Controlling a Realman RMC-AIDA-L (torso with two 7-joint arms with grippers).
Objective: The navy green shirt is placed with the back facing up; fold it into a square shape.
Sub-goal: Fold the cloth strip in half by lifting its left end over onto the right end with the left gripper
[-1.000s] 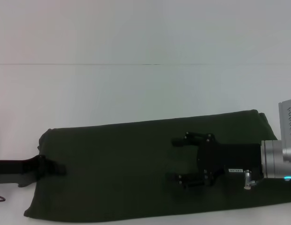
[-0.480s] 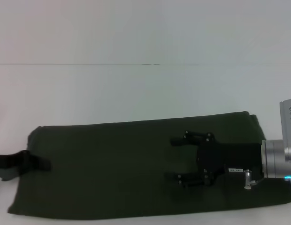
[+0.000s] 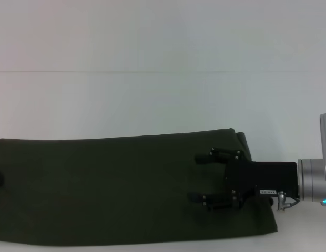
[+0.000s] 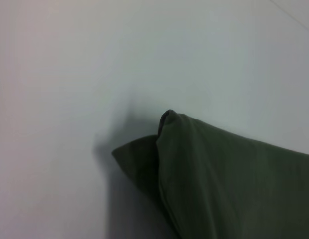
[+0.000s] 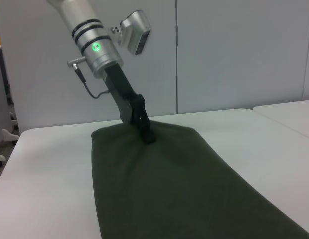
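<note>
Left pincer (image 5: 147, 134) clamped on navy green shirt (image 3: 115, 184); right pincer (image 3: 197, 177) apart over it; white table (image 3: 152, 105) beneath.

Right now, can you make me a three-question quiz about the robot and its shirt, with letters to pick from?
1. Where is the right hand?
A. On the bare table, away from the shirt
B. Over the right end of the shirt
C. Out of sight

2. What colour is the shirt?
A. Red
B. Yellow
C. Dark green

3. How are the right hand's fingers?
A. Spread open
B. Pinched shut on the shirt
C. Hidden

Answers:
1 B: the head view shows it over the shirt's right end. The left hand is at the other end.
2 C: the cloth is dark olive green in every view.
3 A: its two fingers stand apart, with cloth showing between them.
</note>
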